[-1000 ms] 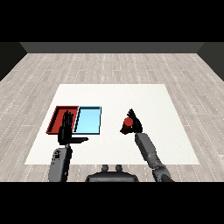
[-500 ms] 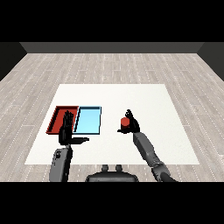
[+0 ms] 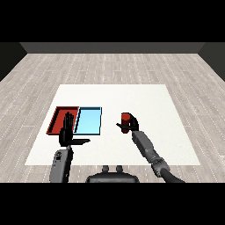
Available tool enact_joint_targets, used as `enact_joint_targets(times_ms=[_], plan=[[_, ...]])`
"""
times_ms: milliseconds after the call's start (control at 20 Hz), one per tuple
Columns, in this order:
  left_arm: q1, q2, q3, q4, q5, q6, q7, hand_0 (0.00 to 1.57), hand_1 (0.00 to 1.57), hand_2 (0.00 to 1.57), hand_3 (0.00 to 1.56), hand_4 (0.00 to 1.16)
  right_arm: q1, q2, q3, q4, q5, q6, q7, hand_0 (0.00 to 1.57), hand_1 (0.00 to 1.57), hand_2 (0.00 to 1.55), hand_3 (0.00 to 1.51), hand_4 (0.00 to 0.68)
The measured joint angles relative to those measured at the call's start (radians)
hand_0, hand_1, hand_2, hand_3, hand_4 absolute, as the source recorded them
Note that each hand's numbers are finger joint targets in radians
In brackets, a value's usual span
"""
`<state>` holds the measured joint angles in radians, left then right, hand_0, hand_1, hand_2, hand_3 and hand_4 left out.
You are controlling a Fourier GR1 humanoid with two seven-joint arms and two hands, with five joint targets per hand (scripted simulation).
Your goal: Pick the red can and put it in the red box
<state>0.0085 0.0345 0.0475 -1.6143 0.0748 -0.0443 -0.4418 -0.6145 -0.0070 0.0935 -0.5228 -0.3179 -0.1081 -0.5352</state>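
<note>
So the right hand [image 3: 129,126] is curling its fingers and thumb around the red can [image 3: 125,117], keeping it upright just to the right of the light blue tray [image 3: 89,121], apart from it. Looks to me like it's gripping the can around its middle from the right so the top stays free for the carry. The red tray [image 3: 58,117] is sitting on the far side of the blue one, so the can is going to have to travel left across the blue tray to get there. The left hand [image 3: 67,132] is hanging over the near edge of the red tray with fingers straight and thumb sticking out, holding nothing, and may be in the way of the drop. No label or writing showing on the can or trays that I can read.
</note>
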Motion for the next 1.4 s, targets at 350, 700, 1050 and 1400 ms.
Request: enact_joint_targets(times_ms=[350, 700, 1050, 1400], plan=[[-0.009, 0.001, 0.003, -0.003, 0.008, -0.001, 0.019, 0.0, 0.0, 0.0, 0.0, 0.0, -0.018, -0.005, 0.03, 0.04, -0.008, -0.051, -0.043, 1.47, 1.47, 1.44, 1.38, 0.597], [-0.032, -0.003, -0.01, 0.014, 0.006, -0.005, 0.027, 0.0, 0.0, 0.0, 0.0, 0.0, 0.043, -0.017, 0.063, -0.137, 0.062, -0.091, 0.018, 1.43, 1.43, 1.43, 1.37, 0.625], [-0.046, -0.004, -0.036, 0.018, -0.011, -0.012, 0.046, 0.0, 0.0, 0.0, 0.0, 0.0, 0.108, -0.051, 0.093, -0.396, 0.117, -0.118, 0.111, 1.45, 1.45, 1.43, 1.38, 0.63], [-0.039, -0.018, -0.129, -0.017, -0.031, 0.029, 0.108, 0.0, 0.0, 0.0, 0.0, 0.0, 0.218, -0.068, 0.119, -0.681, 0.148, -0.128, 0.197, 1.45, 1.45, 1.43, 1.39, 0.653]])
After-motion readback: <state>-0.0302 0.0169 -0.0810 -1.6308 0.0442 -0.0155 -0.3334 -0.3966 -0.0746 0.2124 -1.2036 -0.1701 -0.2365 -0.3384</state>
